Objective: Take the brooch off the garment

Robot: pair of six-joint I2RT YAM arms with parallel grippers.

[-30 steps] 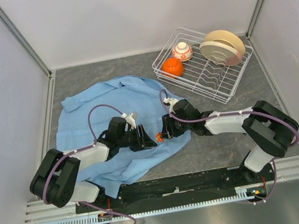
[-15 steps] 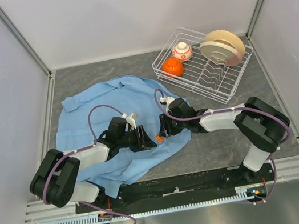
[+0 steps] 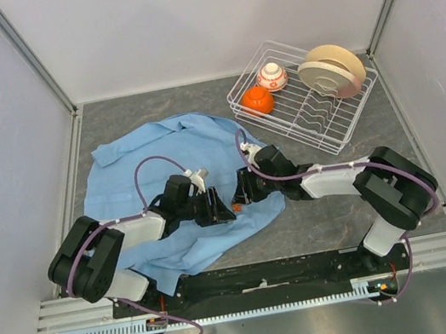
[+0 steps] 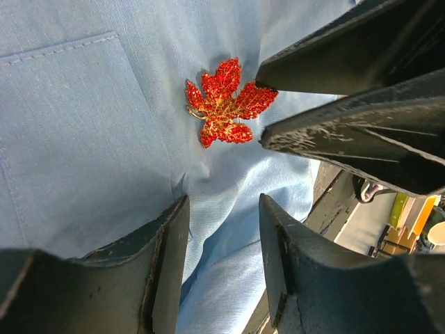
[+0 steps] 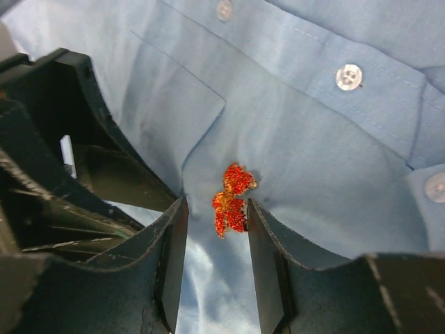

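Blue shirt (image 3: 159, 148) spread wrinkled over the left half of a grey table (image 3: 344, 215), near right hem curling just past both grippers. Pinned close to that hem, beside the stitched corner of a chest pocket: a small red-orange brooch (image 4: 224, 103), leaf-shaped and glittering, flat against the cloth. Long axis in line with the slot between the fingers of the right gripper (image 5: 216, 206) in the right wrist view; leaf tip pointing toward the right fingers in the left wrist view. Right gripper parted, tips just at the brooch, one either side, clasping nothing. Left gripper (image 4: 222, 209) likewise parted, planted astride a raised crease of shirt just short of the brooch, facing the right gripper across it. Tight quarters there, the two grippers nearly nose to nose. Bare table to the right of the hem. White wire dish rack (image 3: 285, 126) well apart in the far right corner, holding an orange bowl (image 3: 258, 101), a patterned cup (image 3: 272, 76) and a tan plate (image 3: 331, 70). Pale walls on three sides.
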